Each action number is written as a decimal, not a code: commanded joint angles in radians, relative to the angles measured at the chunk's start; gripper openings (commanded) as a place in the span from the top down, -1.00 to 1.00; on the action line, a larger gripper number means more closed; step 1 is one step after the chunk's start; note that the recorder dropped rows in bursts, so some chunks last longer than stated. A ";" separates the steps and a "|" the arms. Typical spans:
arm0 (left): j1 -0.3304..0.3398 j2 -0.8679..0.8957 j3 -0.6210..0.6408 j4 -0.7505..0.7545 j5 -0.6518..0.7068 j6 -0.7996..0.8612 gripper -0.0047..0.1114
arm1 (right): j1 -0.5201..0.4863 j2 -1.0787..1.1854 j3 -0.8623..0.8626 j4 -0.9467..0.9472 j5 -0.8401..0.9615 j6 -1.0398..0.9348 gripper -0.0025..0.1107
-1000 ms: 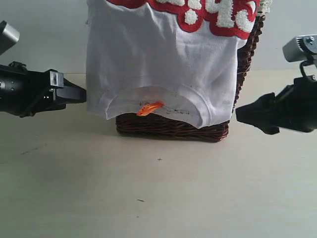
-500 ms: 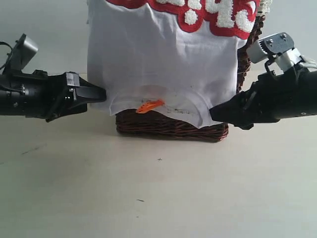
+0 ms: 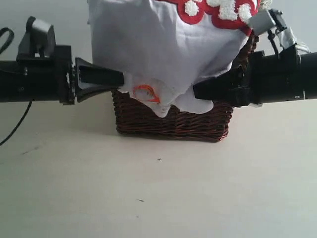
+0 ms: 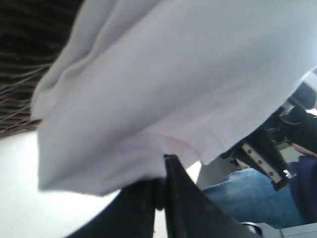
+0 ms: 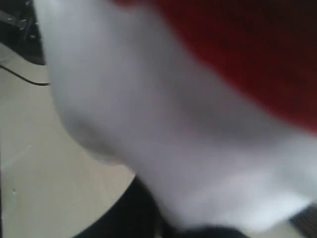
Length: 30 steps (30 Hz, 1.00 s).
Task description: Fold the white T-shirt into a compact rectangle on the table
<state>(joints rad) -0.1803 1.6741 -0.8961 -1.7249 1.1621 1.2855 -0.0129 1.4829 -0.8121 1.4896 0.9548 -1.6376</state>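
Note:
The white T-shirt [image 3: 158, 44] hangs over the front of a wicker basket, its red-outlined lettering [image 3: 218, 10] at the top and its orange neck tag [image 3: 146, 91] in the bunched lower edge. My left gripper [image 3: 121, 79] is shut on that edge from the left. From the right, my right gripper [image 3: 197, 91] is shut on it too. In the left wrist view the dark fingers [image 4: 173, 193] lie together with the T-shirt [image 4: 173, 74] pinched at their tips. The right wrist view is blurred, and the T-shirt [image 5: 173, 124] covers most of the fingers.
The dark red-brown wicker basket [image 3: 173, 124] stands on the pale table [image 3: 158, 188], towards its back. Bare tabletop with a few dark specks stretches in front of it. A person in blue jeans [image 4: 247, 198] shows past the cloth in the left wrist view.
Both grippers have moved inward and up to the shirt's lower edge and closed on it. The hem, flat before, is now gathered and lifted, uncovering more of the basket's front.

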 commanded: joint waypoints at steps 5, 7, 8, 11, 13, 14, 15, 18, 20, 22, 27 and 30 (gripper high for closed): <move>0.160 -0.300 -0.135 0.158 0.059 -0.142 0.92 | 0.002 -0.326 -0.126 -0.176 0.005 0.154 0.96; 0.207 -0.389 -0.171 0.083 0.059 -0.142 0.92 | 0.002 -0.429 -0.177 -0.276 -0.102 0.254 0.96; 0.245 -0.468 -0.220 0.038 0.059 -0.142 0.92 | 0.002 -0.526 -0.225 -0.415 -0.220 0.374 0.96; 0.271 -0.576 -0.321 0.054 0.059 -0.202 0.92 | 0.002 -0.648 -0.346 -0.706 -0.382 0.631 0.96; 0.271 -0.624 -0.396 0.054 0.011 -0.219 0.92 | 0.002 -0.684 -0.447 -0.879 -0.420 0.831 0.96; 0.271 -0.640 -0.450 0.054 0.006 -0.261 0.92 | 0.002 -0.695 -0.520 -0.933 -0.420 0.927 0.96; 0.271 -0.647 -0.506 0.054 0.015 -0.283 0.92 | 0.002 -0.699 -0.594 -0.944 -0.420 0.959 0.96; 0.248 -0.650 -0.608 0.059 0.000 -0.288 0.92 | 0.002 -0.700 -0.731 -0.950 -0.438 0.959 0.96; 0.246 -0.650 -0.654 0.071 -0.099 -0.288 0.92 | 0.002 -0.689 -0.784 -0.950 -0.495 0.959 0.96; 0.242 -0.650 -0.696 0.057 -0.239 -0.268 0.92 | 0.002 -0.657 -0.843 -0.948 -0.586 0.962 0.96; 0.182 -0.641 -0.805 0.063 -0.393 -0.172 0.92 | 0.002 -0.565 -1.027 -0.944 -0.613 0.995 0.96; 0.153 -0.621 -0.877 0.070 -0.487 -0.164 0.92 | 0.002 -0.511 -1.123 -0.940 -0.622 1.019 0.96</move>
<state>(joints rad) -0.0031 1.0410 -1.7151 -1.6310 0.7799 1.1013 -0.0053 0.9244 -1.8551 0.5576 0.3582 -0.6413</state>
